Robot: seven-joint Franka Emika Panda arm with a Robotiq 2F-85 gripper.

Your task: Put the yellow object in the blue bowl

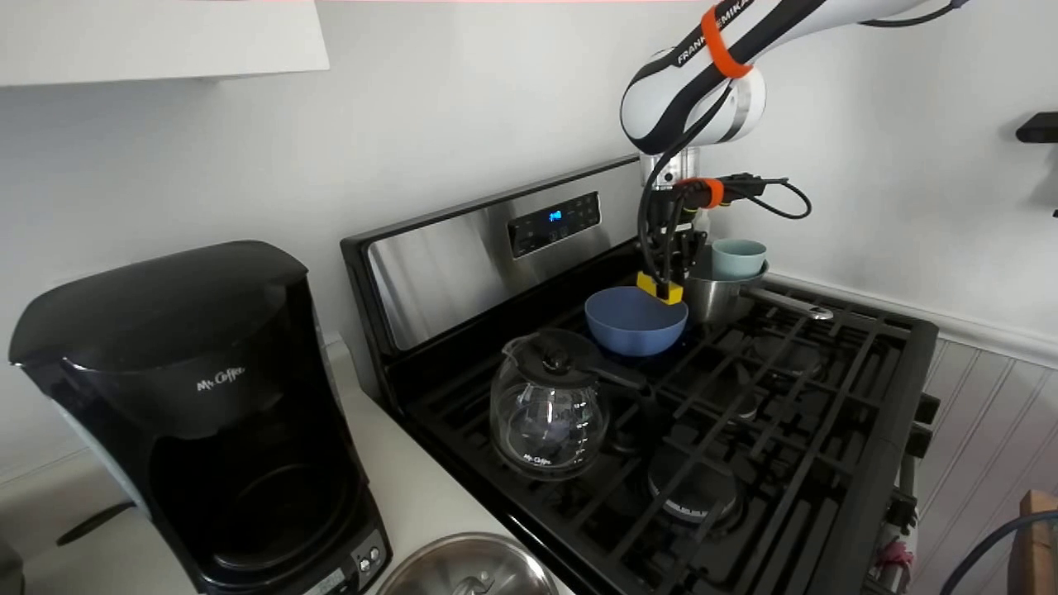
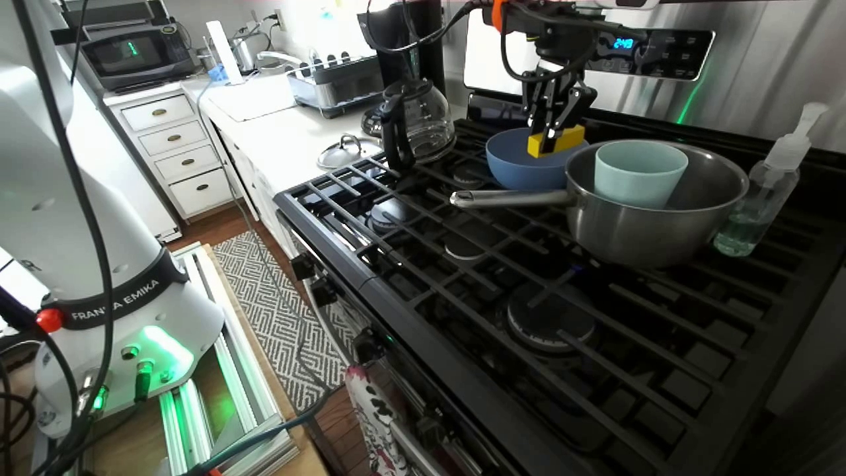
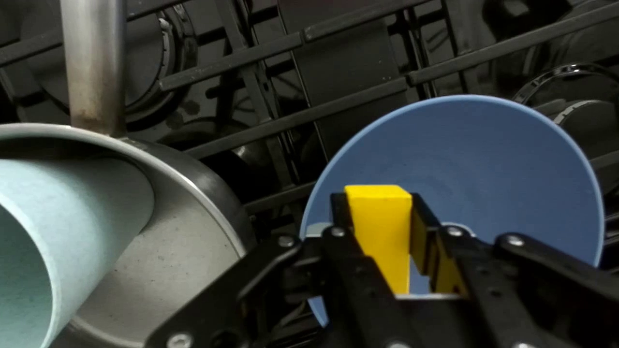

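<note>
The yellow object [image 3: 379,237] is a bright yellow rectangular block. My gripper [image 3: 381,208] is shut on it, with a finger on each side, in the wrist view. The blue bowl [image 3: 474,154] lies below the block and stands on the stove grate. In both exterior views the yellow object [image 1: 647,284] [image 2: 568,139] hangs from the fingertips over the bowl [image 1: 635,329] [image 2: 522,166]. It overlaps the bowl's opening on the side toward the steel pot. Whether its lower edge is below the rim cannot be told. The fingers hide part of the block.
A steel pot [image 2: 634,231] with a pale green cup [image 2: 640,173] in it stands close beside the bowl. Its handle [image 2: 512,198] sticks out over the grate. A glass carafe [image 1: 550,413] stands on the bowl's other side. The stove's back panel [image 1: 463,273] rises behind.
</note>
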